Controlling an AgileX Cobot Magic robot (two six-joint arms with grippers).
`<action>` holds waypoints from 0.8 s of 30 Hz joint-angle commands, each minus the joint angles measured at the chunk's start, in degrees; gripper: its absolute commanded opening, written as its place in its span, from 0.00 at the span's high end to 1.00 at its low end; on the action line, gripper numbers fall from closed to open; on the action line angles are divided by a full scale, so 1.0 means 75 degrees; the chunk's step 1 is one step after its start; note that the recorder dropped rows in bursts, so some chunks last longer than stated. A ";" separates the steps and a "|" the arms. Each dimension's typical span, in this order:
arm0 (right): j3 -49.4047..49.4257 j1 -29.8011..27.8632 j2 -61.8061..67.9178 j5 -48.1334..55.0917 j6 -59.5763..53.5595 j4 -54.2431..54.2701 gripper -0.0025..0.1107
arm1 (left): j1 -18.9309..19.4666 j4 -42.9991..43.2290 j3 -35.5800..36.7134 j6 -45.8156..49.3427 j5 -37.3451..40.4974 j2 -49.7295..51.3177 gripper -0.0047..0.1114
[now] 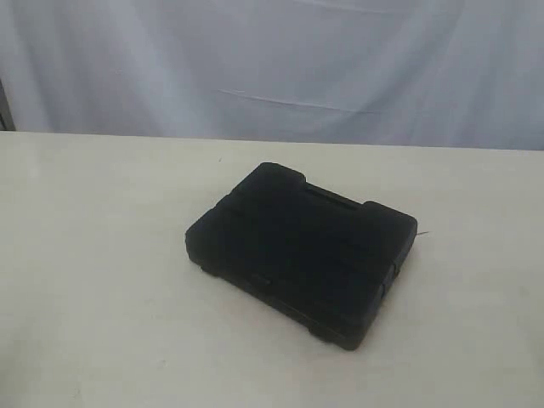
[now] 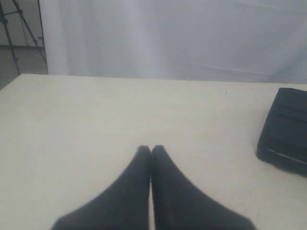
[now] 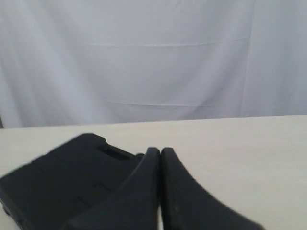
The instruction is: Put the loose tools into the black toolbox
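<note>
The black toolbox (image 1: 302, 251) lies closed and flat on the cream table, turned at an angle, its handle side toward the back. No loose tool shows in any view: knife, tape measure, tape roll and pliers are all out of sight. Neither arm appears in the exterior view. In the left wrist view my left gripper (image 2: 151, 149) is shut with nothing in it, hovering over bare table, the toolbox (image 2: 286, 129) off to one side. My right gripper (image 3: 159, 152) is shut too, empty, well above the table.
A white cloth backdrop (image 1: 272, 64) hangs behind the table's far edge. A tripod leg (image 2: 9, 33) stands beyond the table corner in the left wrist view.
</note>
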 commanded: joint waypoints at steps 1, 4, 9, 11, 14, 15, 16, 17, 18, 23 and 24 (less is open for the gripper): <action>0.0735 -0.0042 -0.0058 -0.0254 0.0732 -0.1856 0.98 | -0.0015 -0.0019 0.0017 -0.0006 0.0007 -0.0021 0.96; 0.0841 -0.0042 -0.0137 -0.0207 0.1755 -0.2518 0.98 | -0.0015 -0.0019 0.0017 -0.0006 0.0007 -0.0021 0.96; 0.0841 -0.0024 -0.0807 0.0008 0.1600 -0.2916 0.98 | -0.0015 -0.0019 0.0017 -0.0006 0.0007 -0.0021 0.96; 0.0841 -0.0024 -0.1103 0.0158 0.1438 -0.2963 0.98 | -0.0015 -0.0019 0.0017 -0.0006 0.0007 -0.0021 0.96; 0.0841 -0.0024 -0.1651 0.0695 0.1362 -0.3017 0.98 | -0.0015 -0.0019 0.0017 -0.0006 0.0007 -0.0021 0.96; 0.0841 -0.0024 -0.1663 0.0835 0.1362 -0.3017 0.98 | -0.0015 -0.0019 0.0017 -0.0006 0.0007 -0.0021 0.96; 0.0841 -0.0024 -0.1663 0.1036 0.1362 -0.3017 0.98 | -0.0015 -0.0019 0.0017 -0.0006 0.0007 -0.0021 0.96; 0.0841 -0.0024 -0.1663 0.1188 0.1362 -0.3017 0.98 | -0.0015 -0.0019 0.0017 -0.0006 0.0007 -0.0021 0.96; 0.0841 -0.0024 -0.1663 0.1345 0.1376 -0.2982 0.98 | -0.0015 -0.0019 0.0017 -0.0006 0.0007 -0.0021 0.96; 0.0841 -0.0024 -0.1663 0.1900 0.1391 -0.2952 0.98 | -0.0015 -0.0019 0.0017 -0.0006 0.0007 -0.0021 0.96; 0.0841 -0.0024 -0.1663 0.1964 0.1391 -0.2933 0.98 | -0.0015 -0.0019 0.0017 -0.0006 0.0007 -0.0021 0.96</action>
